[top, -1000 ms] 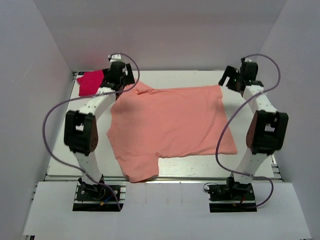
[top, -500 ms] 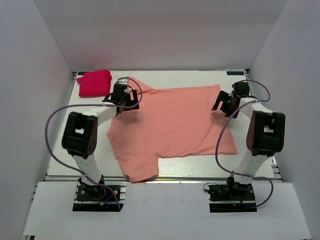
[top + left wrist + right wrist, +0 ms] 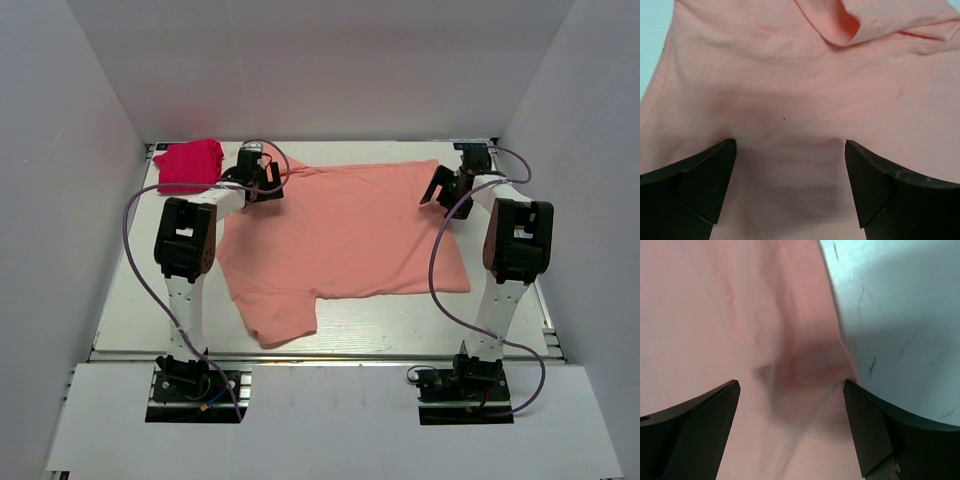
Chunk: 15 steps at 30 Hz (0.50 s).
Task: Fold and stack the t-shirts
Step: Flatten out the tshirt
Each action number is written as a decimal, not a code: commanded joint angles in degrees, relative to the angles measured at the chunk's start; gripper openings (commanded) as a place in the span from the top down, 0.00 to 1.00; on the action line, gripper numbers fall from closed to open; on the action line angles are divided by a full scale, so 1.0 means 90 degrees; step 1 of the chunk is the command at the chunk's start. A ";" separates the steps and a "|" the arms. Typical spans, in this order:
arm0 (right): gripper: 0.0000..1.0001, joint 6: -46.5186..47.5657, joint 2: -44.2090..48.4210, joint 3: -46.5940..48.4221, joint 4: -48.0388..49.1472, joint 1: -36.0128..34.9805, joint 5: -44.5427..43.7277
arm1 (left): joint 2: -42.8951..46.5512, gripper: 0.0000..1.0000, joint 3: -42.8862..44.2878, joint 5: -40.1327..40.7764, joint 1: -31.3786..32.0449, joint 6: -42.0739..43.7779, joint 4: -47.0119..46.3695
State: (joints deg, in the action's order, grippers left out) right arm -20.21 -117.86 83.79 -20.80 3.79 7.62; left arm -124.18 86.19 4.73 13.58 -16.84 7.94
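Jaws of left pincer and right pincer stand apart over salmon t-shirt.

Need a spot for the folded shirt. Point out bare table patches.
Bare table lies between the salmon shirt and the near edge, right of its sleeve, and in a strip left of the left arm. Crowded at far corners: magenta bundle, left claw, right claw.

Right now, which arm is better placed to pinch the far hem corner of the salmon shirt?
Right. The right pincer is open, straddling the stitched hem edge of the salmon shirt beside the table. The left pincer, also open, sits at the collar end, across the shirt.
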 commanded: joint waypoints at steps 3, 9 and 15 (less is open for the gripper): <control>0.10 -0.0196 -0.0878 0.0962 -0.0394 0.0057 -0.0270 | -0.0810 0.00 0.1054 -0.0047 -0.0171 -0.0014 0.0620; 0.10 -0.0099 -0.1084 0.1500 -0.0638 0.0038 -0.0143 | -0.1008 0.00 0.1858 -0.0261 -0.0288 0.0133 0.0768; 0.10 0.0048 0.0194 0.1200 -0.0609 -0.0021 0.0033 | 0.0163 0.00 0.1635 -0.0185 -0.0289 0.0270 0.1196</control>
State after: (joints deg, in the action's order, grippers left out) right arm -20.78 -124.57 95.79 -24.53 3.75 7.68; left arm -132.16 101.45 3.36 11.57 -15.35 14.72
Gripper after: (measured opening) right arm 0.904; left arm 0.994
